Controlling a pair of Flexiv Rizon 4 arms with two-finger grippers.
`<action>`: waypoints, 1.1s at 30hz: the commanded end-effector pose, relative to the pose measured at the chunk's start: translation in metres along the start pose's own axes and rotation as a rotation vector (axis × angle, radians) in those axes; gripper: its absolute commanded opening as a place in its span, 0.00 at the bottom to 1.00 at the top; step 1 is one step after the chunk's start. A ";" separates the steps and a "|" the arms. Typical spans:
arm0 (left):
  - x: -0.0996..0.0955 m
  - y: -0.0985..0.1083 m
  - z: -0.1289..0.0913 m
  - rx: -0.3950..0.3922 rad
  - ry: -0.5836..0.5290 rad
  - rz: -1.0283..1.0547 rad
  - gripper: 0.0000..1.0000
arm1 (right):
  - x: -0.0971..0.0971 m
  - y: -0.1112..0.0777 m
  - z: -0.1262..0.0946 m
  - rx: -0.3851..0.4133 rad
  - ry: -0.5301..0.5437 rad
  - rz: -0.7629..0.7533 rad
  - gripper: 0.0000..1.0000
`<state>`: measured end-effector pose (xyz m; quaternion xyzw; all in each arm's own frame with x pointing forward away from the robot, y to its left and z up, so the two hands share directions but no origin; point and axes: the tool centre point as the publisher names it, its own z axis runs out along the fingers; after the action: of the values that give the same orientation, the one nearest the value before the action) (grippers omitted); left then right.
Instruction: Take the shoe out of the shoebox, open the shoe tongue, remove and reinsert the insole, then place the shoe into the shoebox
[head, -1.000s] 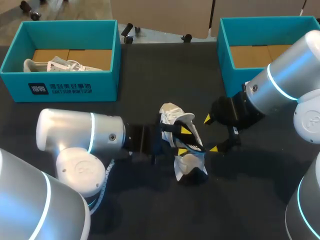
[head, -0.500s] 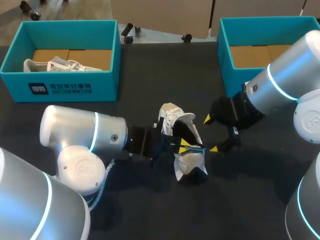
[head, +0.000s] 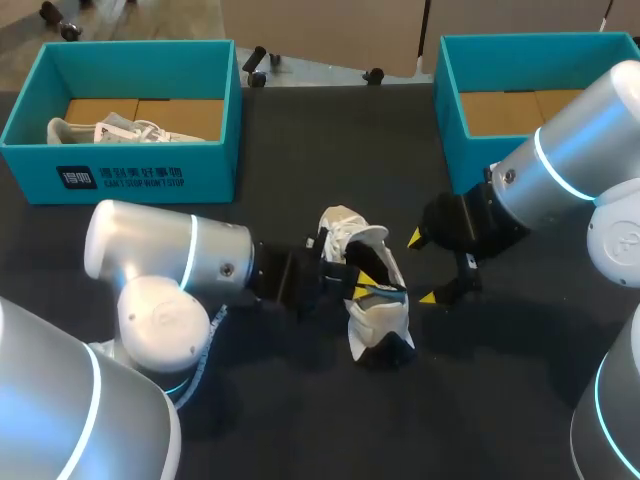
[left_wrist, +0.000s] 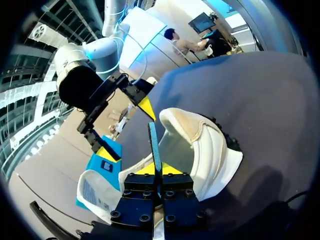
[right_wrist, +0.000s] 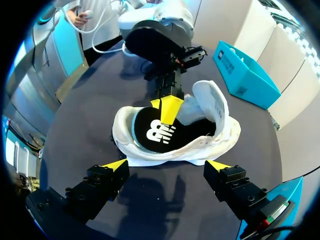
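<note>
The white sneaker (head: 381, 326) is lying mid-table (head: 300, 420). The left gripper (head: 366, 285) is clamping its black insole (right_wrist: 152, 131); the right gripper (head: 420, 268) is hovering spread wide, just right of the sneaker.

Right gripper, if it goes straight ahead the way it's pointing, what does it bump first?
Most likely the white shoe, lying straight ahead of the open right gripper. It would meet the shoe's near side before the left gripper that pinches the insole. Depth is unclear.
</note>
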<state>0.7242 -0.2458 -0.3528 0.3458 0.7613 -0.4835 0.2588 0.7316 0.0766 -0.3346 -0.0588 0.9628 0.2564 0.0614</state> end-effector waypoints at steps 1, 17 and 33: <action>0.000 -0.002 -0.001 0.019 -0.011 0.000 0.44 | 0.001 0.000 0.000 0.000 -0.002 0.000 1.00; -0.002 -0.026 -0.020 -0.027 0.016 -0.126 0.45 | 0.001 0.000 0.000 0.000 -0.002 0.000 1.00; 0.012 -0.018 -0.017 -0.039 0.109 -0.163 0.00 | 0.001 0.000 0.000 0.000 -0.002 0.000 1.00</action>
<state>0.6964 -0.2278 -0.3434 0.3008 0.8087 -0.4690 0.1885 0.7316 0.0766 -0.3346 -0.0588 0.9628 0.2564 0.0614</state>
